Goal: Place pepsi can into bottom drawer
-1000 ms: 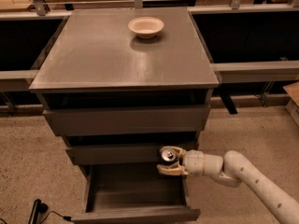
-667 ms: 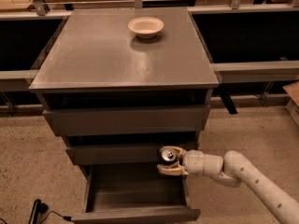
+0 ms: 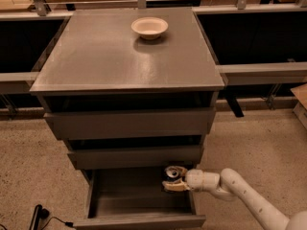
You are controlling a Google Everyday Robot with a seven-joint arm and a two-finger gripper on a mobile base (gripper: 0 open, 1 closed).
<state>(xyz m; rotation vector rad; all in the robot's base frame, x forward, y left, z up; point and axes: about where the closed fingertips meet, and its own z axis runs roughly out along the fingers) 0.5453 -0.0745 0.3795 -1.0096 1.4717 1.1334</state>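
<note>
The pepsi can (image 3: 170, 175) shows its silver top and dark body between my gripper's tan fingers (image 3: 176, 186). My gripper (image 3: 173, 178) is shut on the can and reaches in from the right on a white arm. It holds the can over the right end of the bottom drawer (image 3: 139, 221), just below the middle drawer's front. The bottom drawer is pulled out and its grey floor is bare. I cannot tell whether the can touches the drawer floor.
A cream bowl (image 3: 149, 27) sits at the back of the cabinet top (image 3: 120, 61). The two upper drawers (image 3: 129, 123) are pushed in. A black cable and plug (image 3: 38, 214) lie on the speckled floor at the lower left. Dark shelving runs behind the cabinet.
My gripper has moved down with the can, from level with the middle drawer's front to lower inside the open bottom drawer. Cabinet and bowl have not moved.
</note>
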